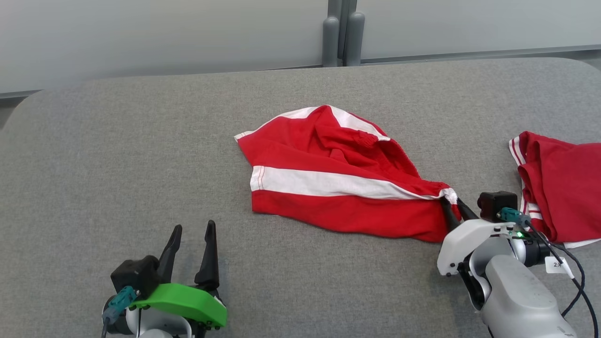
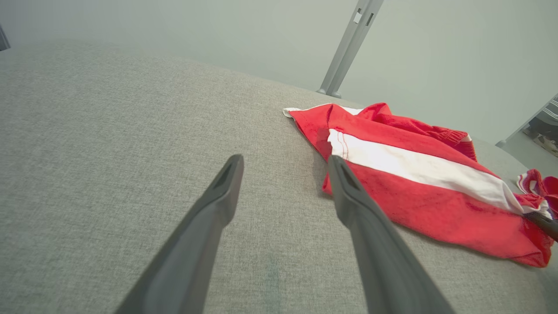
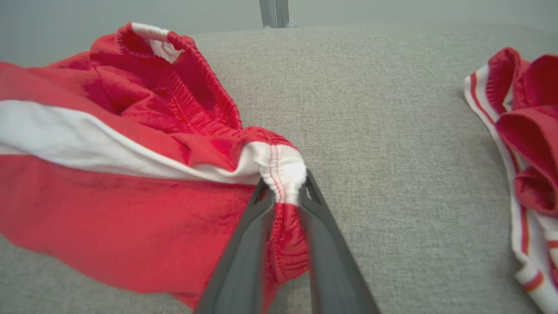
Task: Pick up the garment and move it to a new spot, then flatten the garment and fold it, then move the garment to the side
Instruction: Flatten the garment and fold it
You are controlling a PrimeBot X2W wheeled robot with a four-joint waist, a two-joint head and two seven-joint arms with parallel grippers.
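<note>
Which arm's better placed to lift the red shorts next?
Right. The right gripper is shut on a corner of the shorts; the left gripper stands open, apart from them.

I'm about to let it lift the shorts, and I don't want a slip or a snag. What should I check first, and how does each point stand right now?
1. Grip: right gripper pinches the white-hemmed corner of the red garment: ok.
2. Enough cloth between the fingers: cannot tell; the bunched hem hides how deep the bite goes.
3. Other arm: left gripper is open and apart from the cloth: ok.
4. Neighbour: second red garment lies apart from the held one: ok.
5. Room to move: bare grey surface to the robot's left: ok.
</note>
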